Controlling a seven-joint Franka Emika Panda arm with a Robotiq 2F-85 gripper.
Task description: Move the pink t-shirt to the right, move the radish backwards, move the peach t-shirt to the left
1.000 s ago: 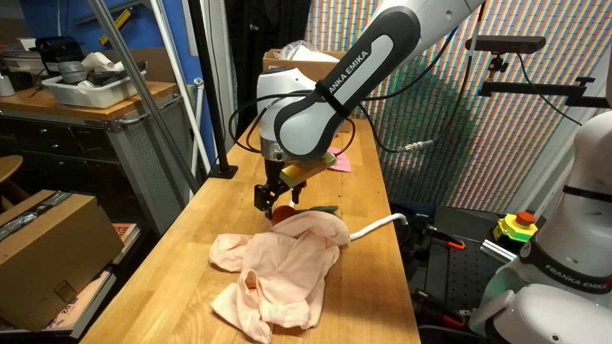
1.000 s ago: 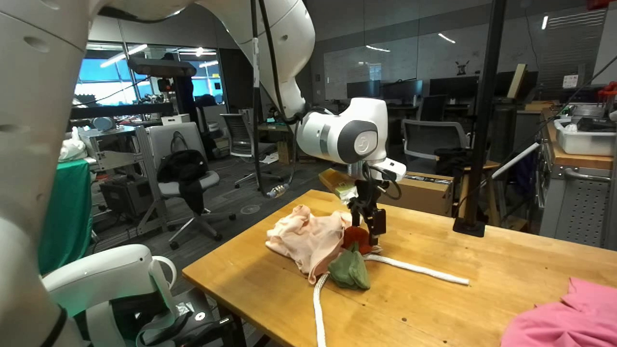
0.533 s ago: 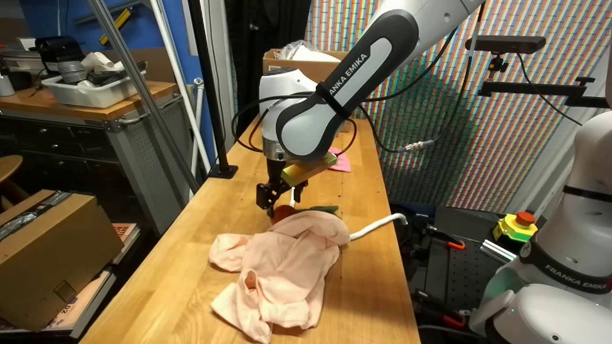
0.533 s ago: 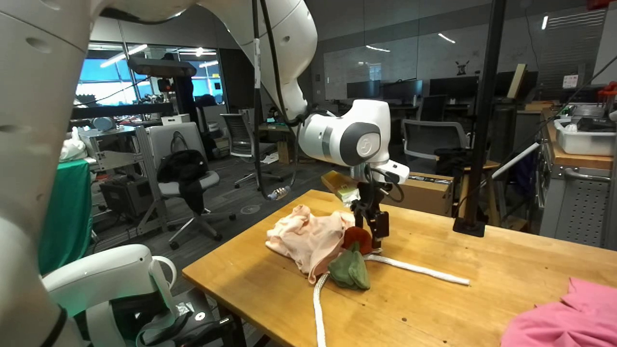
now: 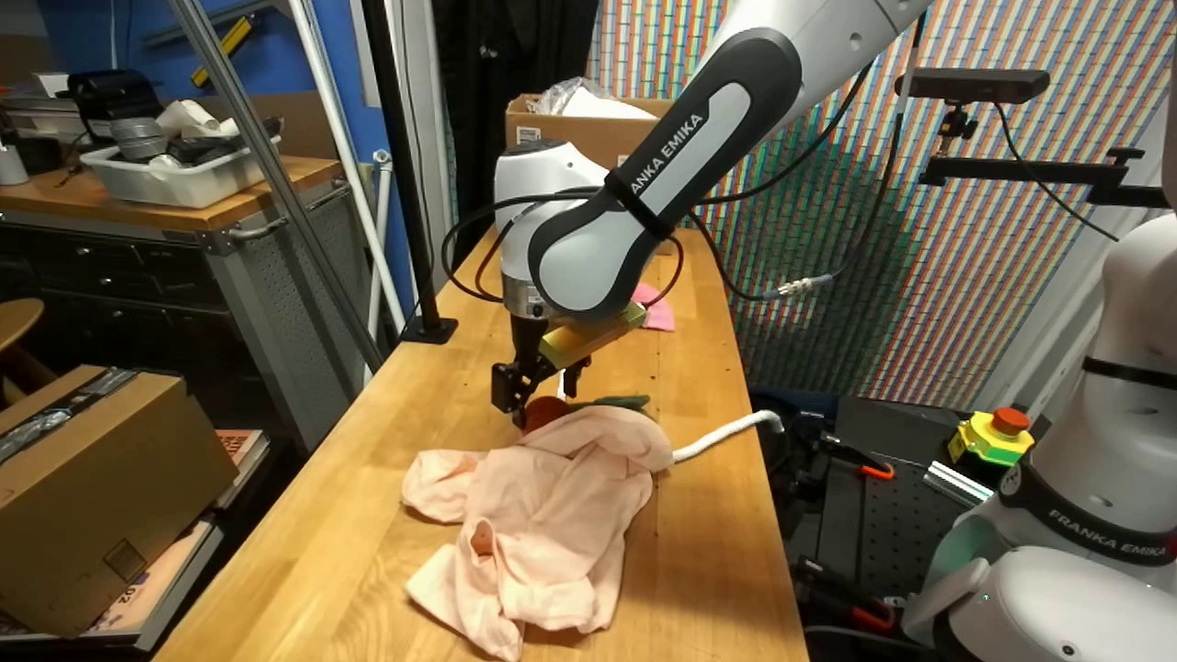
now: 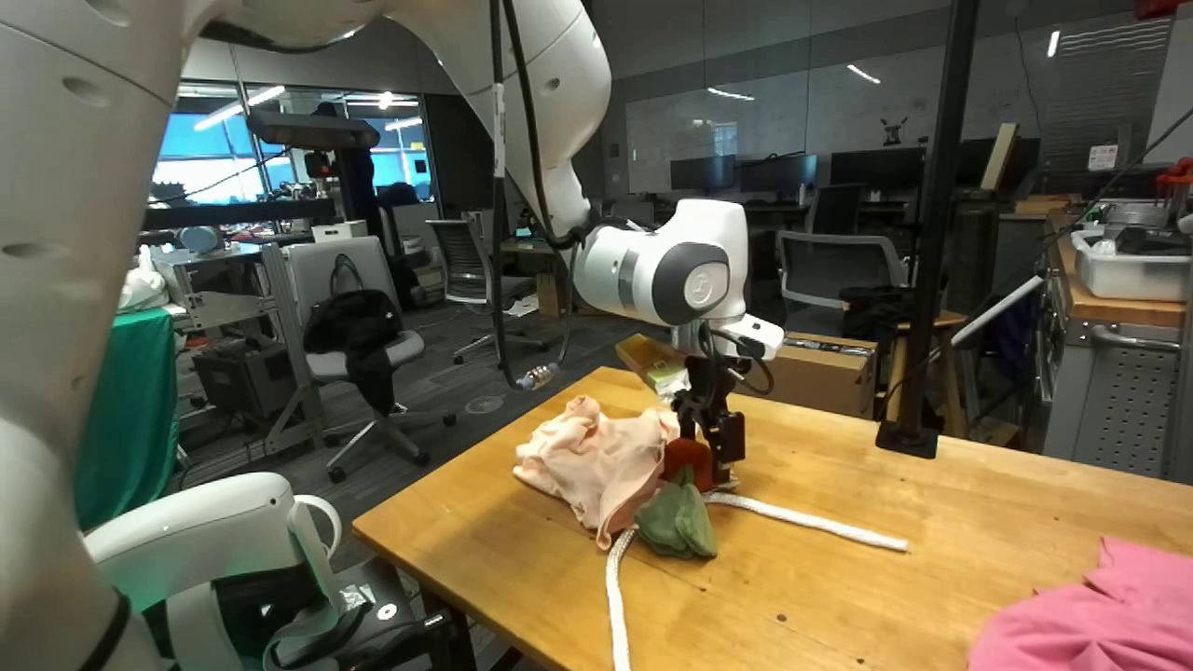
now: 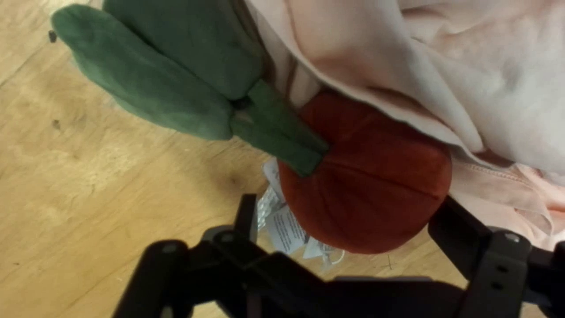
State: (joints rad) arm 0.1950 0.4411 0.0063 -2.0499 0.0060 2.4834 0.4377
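The step in hand looks to be the radish (image 7: 371,190): the jaws stand wide apart over it, gripping nothing, its red body showing between the fingertips (image 7: 457,229) in the wrist view, with a gap on one side; on the other I cannot tell whether they touch. The pink t-shirt (image 6: 1100,615) lies well apart along the bench (image 6: 839,606), so its move is probably done, while the peach t-shirt (image 5: 561,533) lies against the radish, a fold lapping its side, and likely waits its turn. The next move calls for centring the jaws and closing on the red body alone, free of that fold, which could otherwise drag along; the white cord (image 6: 802,521) beside the radish might snag too. Bare wood between radish and pink t-shirt offers the most room. Across the bench is tighter, a black post (image 6: 935,224) standing by one long edge in both exterior views, and which way counts as backwards I cannot settle. Later, the peach t-shirt has little slack towards the bench corner (image 6: 419,524) it lies near.
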